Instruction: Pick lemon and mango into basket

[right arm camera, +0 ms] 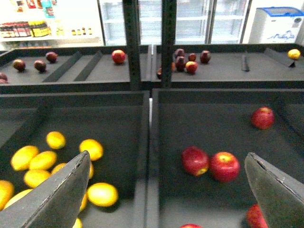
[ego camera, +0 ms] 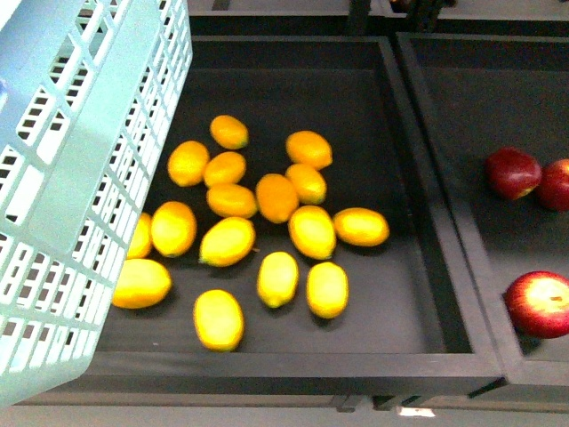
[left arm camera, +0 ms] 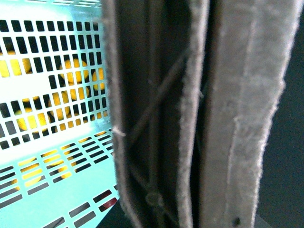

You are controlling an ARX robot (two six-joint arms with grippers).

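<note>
Wide open and empty, the right end effector (right arm camera: 166,156) is poised for grasping; the pale yellow oval lemon (ego camera: 327,289) and elongated orange mango (ego camera: 276,197) lie below, beside one finger. The turquoise slotted plastic basket (ego camera: 80,178) is tilted for loading; the left end effector closure cannot be told.

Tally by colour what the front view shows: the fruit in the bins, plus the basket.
Yellow-to-orange fruits: 16 (one partly hidden)
Red apples: 3
Turquoise basket: 1
Total: 20
</note>
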